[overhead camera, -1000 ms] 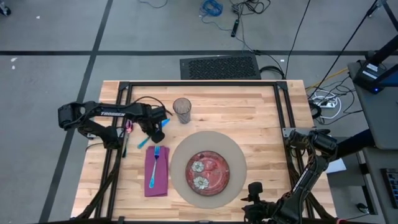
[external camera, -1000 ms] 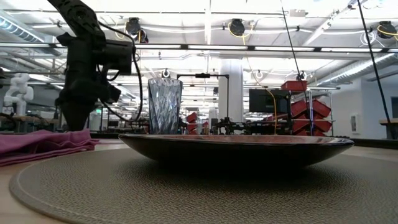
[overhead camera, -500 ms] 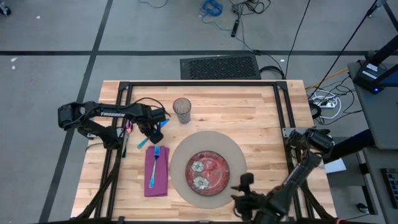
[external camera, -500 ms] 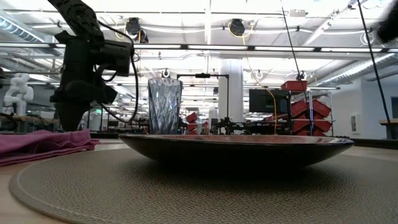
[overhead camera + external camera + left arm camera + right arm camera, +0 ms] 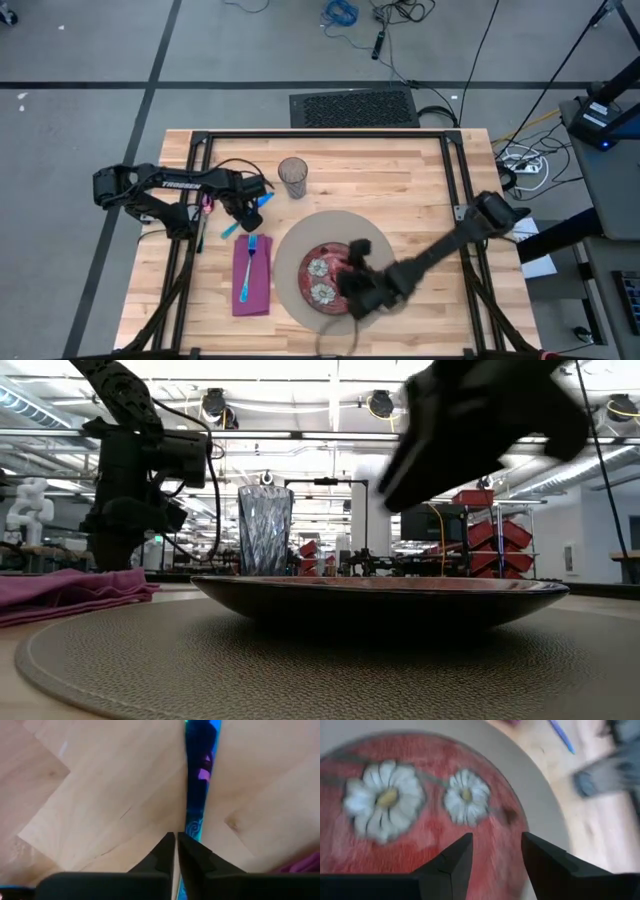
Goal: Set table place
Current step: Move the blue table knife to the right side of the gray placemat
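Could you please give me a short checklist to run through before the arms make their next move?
1. Round red flower-patterned plate centred on the big round grey-tan leather-like mat: ok.
2. Blue metal fork lying on the purple cloth napkin: ok.
3. Clear ribbed glass upright, beyond the mat: ok.
4. Left gripper shut on a blue metal utensil above the light-wood table: ok.
5. Right gripper open and empty over the plate: ok.
6. Pink utensil near the table's left edge, reachable: cannot tell.
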